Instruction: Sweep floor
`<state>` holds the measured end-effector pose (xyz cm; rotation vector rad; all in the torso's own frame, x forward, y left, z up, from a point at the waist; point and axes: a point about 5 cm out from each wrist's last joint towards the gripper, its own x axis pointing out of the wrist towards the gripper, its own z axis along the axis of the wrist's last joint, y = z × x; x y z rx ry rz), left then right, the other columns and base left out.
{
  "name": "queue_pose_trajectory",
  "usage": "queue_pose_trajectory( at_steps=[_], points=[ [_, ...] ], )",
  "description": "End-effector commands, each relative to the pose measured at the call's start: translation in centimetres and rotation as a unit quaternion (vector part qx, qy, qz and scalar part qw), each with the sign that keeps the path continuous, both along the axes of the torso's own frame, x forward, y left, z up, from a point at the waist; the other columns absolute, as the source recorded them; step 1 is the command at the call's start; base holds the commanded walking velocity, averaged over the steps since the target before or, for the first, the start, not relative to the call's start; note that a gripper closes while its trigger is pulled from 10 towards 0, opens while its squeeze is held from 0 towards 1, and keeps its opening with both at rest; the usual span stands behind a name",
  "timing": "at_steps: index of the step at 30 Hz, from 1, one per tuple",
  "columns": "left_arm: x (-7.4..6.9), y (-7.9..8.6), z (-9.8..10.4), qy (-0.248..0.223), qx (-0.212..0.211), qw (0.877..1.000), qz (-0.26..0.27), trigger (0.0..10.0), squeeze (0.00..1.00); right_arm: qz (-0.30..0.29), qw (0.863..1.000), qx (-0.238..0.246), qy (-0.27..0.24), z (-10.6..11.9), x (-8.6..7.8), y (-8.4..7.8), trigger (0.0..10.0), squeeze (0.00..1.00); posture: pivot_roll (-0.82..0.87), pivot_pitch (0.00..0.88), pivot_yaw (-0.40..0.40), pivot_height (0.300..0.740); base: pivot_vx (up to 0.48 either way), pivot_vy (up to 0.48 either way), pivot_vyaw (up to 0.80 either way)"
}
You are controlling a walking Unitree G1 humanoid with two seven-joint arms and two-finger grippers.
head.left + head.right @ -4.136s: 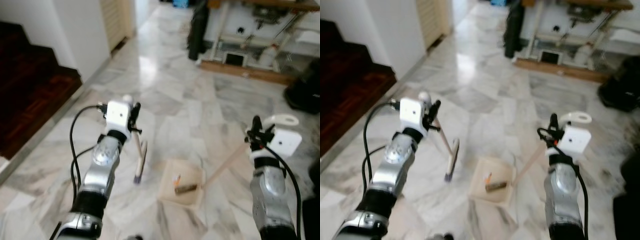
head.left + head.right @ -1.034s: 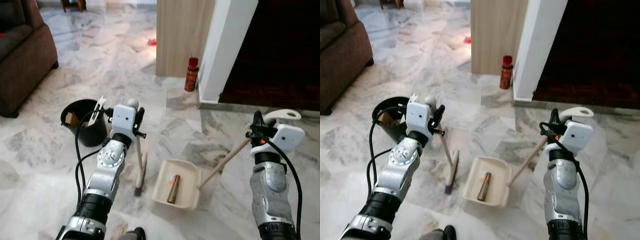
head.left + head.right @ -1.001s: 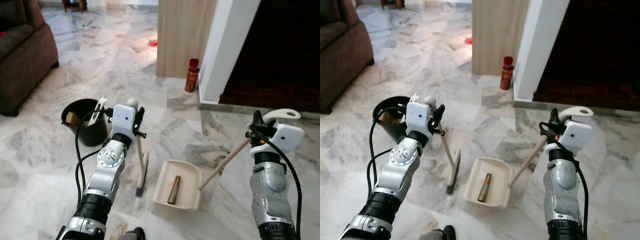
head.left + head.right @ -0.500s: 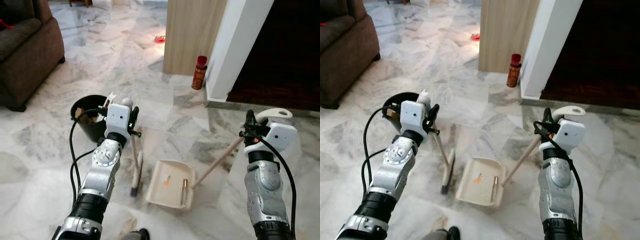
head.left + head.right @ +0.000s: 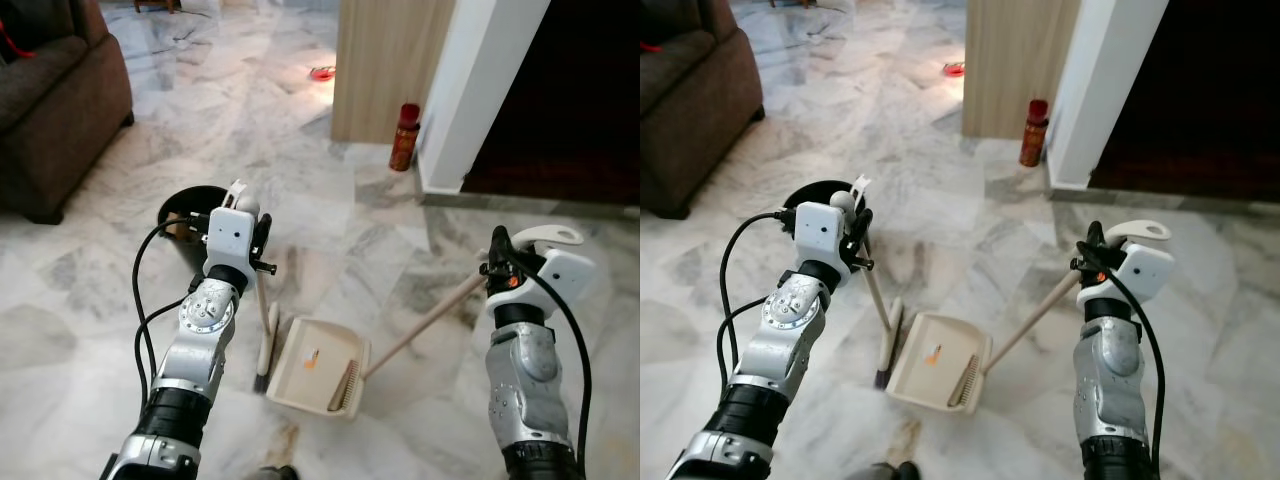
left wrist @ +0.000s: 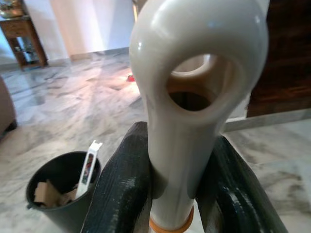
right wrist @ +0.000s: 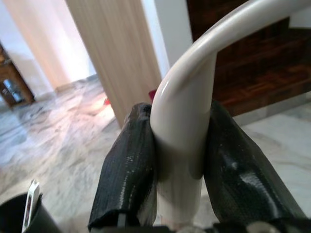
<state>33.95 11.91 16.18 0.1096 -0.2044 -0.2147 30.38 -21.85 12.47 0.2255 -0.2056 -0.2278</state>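
My left gripper [image 5: 262, 243] is shut on the cream loop-ended handle of a small brush [image 5: 266, 345], whose dark bristles hang just above the marble floor. The wrist view shows both black fingers [image 6: 121, 189] clamped on that handle. My right gripper [image 5: 497, 264] is shut on the long pale handle of a cream dustpan [image 5: 300, 385], seen gripped in the right wrist view [image 7: 177, 165]. The pan sits low between my arms, to the right of the brush head. It holds a piece of brown corrugated cardboard and an orange scrap [image 5: 310, 357]. A black bin [image 5: 190, 212] with cardboard scraps stands just beyond my left gripper.
A brown sofa [image 5: 60, 100] stands at the far left. Ahead are a wooden panel [image 5: 385, 60], a white pillar [image 5: 480, 90] with a red bottle [image 5: 405, 150] at its foot, and dark wooden stairs [image 5: 590, 100] to the right. A red item [image 5: 322, 73] lies farther off.
The view has swung from the workshop side to the bin and sofa, which now sit closer. The brown cardboard piece has rolled to the dustpan's near right edge. Both grips are unchanged.
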Motion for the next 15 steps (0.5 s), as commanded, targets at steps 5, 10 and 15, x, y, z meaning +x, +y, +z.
queue_pose_trajectory(
  at_steps=[5,10,15],
  points=[
    [-0.10,0.07,1.48,-0.029,-0.010,1.000,-0.003,10.0,0.00,0.003,1.000,-0.003,-0.021,1.09,0.34,0.25,10.0,0.00,0.09,0.140,-0.033,0.740,0.000,0.193,0.00],
    [-0.10,0.07,1.49,-0.028,-0.009,1.000,-0.002,10.0,0.00,0.004,1.000,-0.003,-0.022,1.13,0.34,0.25,10.0,0.00,0.09,0.140,-0.033,0.740,0.000,0.000,0.00],
    [-0.13,0.06,1.51,-0.028,-0.010,1.000,-0.002,10.0,0.00,0.003,1.000,-0.004,-0.022,1.16,0.32,0.18,10.0,0.00,0.08,0.140,-0.034,0.740,0.000,0.000,0.00]
  ],
)
